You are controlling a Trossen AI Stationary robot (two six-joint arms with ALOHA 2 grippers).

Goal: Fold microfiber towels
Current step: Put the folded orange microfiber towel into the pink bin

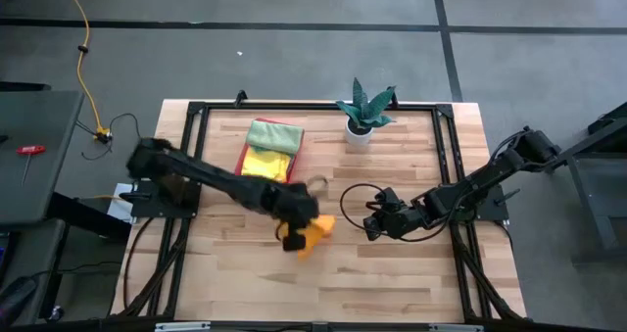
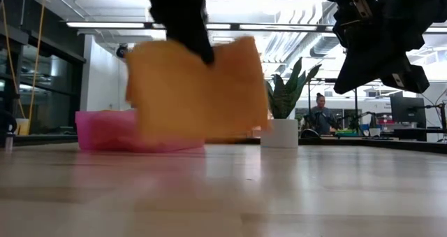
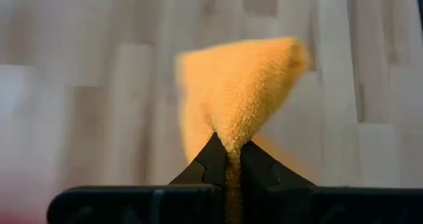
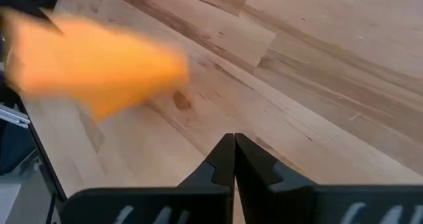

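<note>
Now your soft orange microfiber towel [image 1: 315,231] hangs off the table, pinched at a peaked fold by the left gripper [image 3: 229,159], whose jaws are clamped tight on the cloth; it dangles above the middle of the pale wooden slatted table [image 1: 392,283], in front of the rigid pink rectangular tray [image 1: 245,161]. By my reading you are at the carrying step, with the orange towel on its way somewhere; the next move calls for a level approach, since the cloth swings and blurs and I cannot tell how neatly it is folded. The right gripper [image 4: 233,159] waits just beside it to the right, jaws closed on nothing. In the tray lie a light green folded towel [image 1: 274,134] and a yellow folded towel [image 1: 266,162]; the white-potted green plant [image 1: 362,117] stands near the tray's right side, so mind it on the swing.
</note>
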